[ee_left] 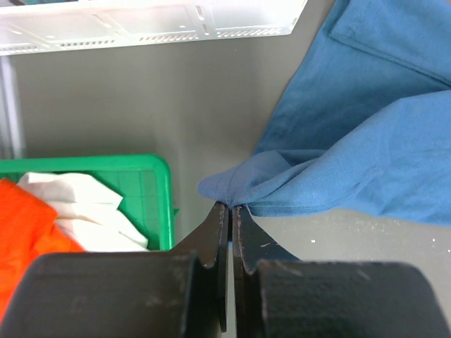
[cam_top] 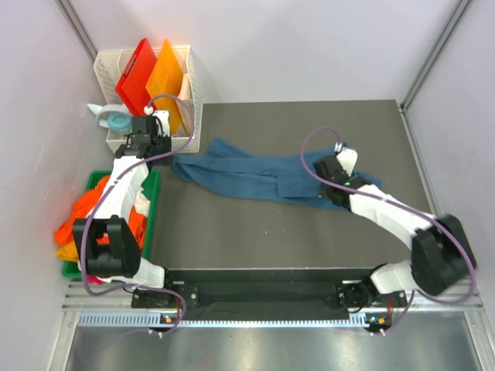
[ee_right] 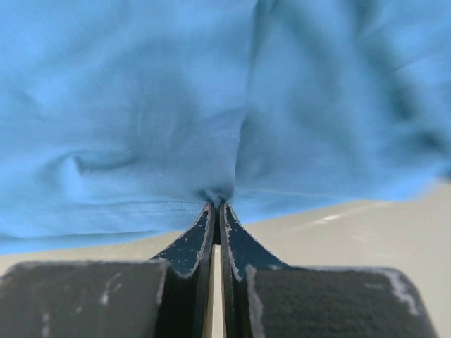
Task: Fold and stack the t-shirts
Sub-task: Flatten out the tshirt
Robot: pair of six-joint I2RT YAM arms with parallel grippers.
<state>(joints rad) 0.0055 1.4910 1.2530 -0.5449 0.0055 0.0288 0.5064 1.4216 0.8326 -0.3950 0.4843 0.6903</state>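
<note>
The dark teal-blue t-shirt lies stretched in a bunched band across the dark mat. My left gripper is shut on its left end; in the left wrist view the closed tips pinch a fold of the blue cloth. My right gripper is shut on its right end; in the right wrist view the tips pinch the hem of the blue shirt. Orange and white t-shirts lie heaped in the green bin at the left, also in the left wrist view.
A white slotted basket at the back left holds rigid red and orange boards. A tape dispenser sits beside it. The basket's rim shows above the left gripper. White walls enclose the mat.
</note>
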